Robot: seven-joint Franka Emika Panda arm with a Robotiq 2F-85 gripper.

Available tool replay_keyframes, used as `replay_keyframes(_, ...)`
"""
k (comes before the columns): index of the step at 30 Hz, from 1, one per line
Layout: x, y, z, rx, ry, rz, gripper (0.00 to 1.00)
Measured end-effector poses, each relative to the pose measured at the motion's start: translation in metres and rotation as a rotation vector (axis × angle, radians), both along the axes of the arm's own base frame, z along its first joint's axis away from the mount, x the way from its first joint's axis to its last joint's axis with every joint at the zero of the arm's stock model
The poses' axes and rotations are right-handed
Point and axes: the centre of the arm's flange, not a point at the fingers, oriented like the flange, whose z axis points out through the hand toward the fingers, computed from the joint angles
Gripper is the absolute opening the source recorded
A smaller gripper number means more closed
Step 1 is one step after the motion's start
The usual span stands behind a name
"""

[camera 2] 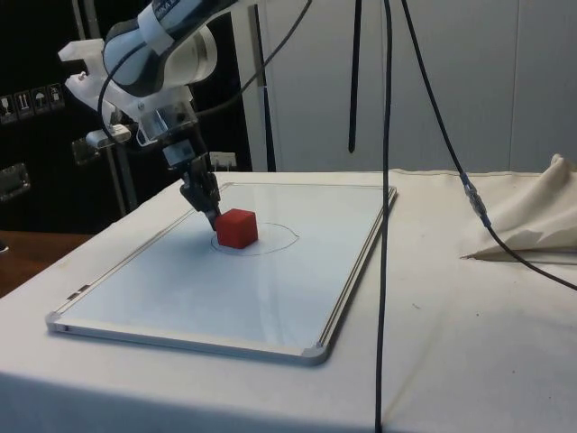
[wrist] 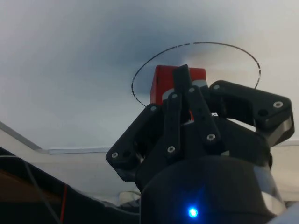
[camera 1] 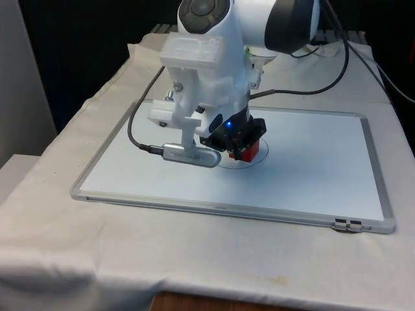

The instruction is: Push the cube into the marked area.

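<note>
Already the closed, empty gripper (camera 2: 213, 215) presses the red cube (camera 2: 237, 227) at the circle's (camera 2: 279, 244) nine-o'clock rim — an off-centre shove could spin it wide.

My fingertips (camera 2: 214, 216) sit closed together against the red cube (camera 2: 237, 227), which blocks my way straight ahead and lies wholly inside the drawn circle (camera 2: 279, 242). Beyond the cube, the rest of the circle is bare board, so there is room to travel that way. The whiteboard (camera 1: 311, 162) lies flat and open toward the front view's right and near edge. Its raised metal frame (camera 1: 379, 175) rims the surface. A black cable (camera 2: 386, 225) hangs down near the board in the side view.
</note>
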Motion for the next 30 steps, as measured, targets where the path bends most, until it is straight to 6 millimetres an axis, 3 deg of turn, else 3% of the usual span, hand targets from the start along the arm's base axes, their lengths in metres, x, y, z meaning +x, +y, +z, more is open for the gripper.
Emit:
replay_keyframes(10, 0.014, 0.000, 0.022, -0.010, -0.056, 0.011, 0.00)
replay_keyframes(30, 0.022, 0.004, 0.053, -0.025, -0.105, -0.021, 0.00)
